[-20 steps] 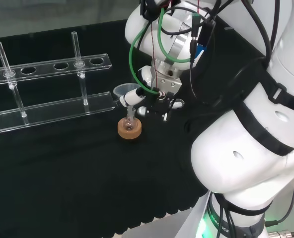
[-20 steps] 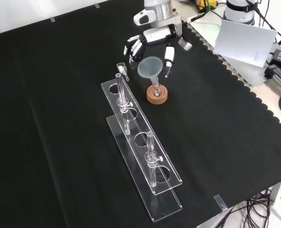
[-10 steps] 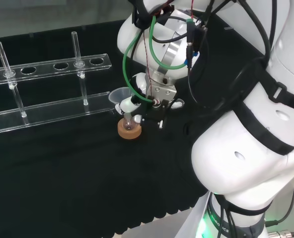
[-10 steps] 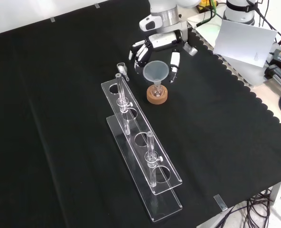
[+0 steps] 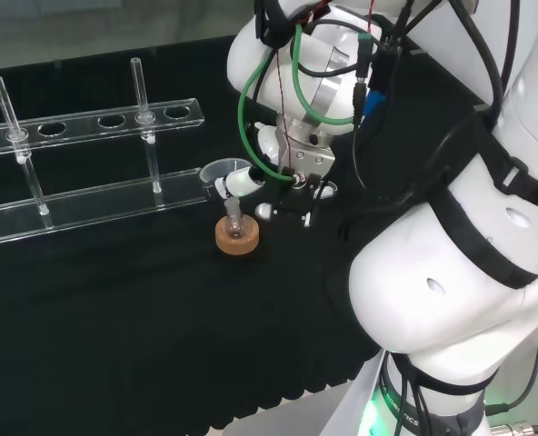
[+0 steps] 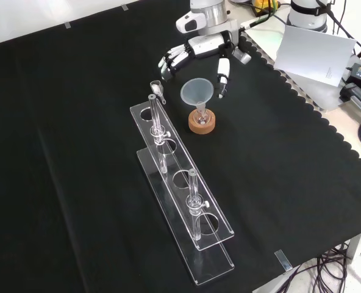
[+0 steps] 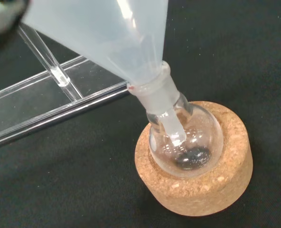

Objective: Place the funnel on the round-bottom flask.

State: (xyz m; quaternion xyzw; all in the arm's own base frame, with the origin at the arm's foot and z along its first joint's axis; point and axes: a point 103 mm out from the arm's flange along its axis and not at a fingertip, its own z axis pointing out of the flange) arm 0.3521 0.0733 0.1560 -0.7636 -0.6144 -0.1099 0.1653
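Front view: the hand (image 6: 200, 46) hangs spread and released above the funnel (image 6: 197, 93), seated in the flask (image 6: 201, 116).

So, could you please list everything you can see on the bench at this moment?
Funnel: one, translucent white, its stem seated in the neck of the flask.
Round-bottom flask: one, clear glass, on the cork ring, something dark at its bottom.
Cork ring: one, tan, on the cloth to the right of the rack's far end in the front view.
Test-tube rack: one, clear plastic, running from mid-cloth toward the near edge in the front view.
Support posts: two, clear, upright in the rack.
Black cloth: one, covering the bench.
Arm: one, white, at the head view's right.
Hand: one, black and white, above and behind the funnel, fingers spread and off it.
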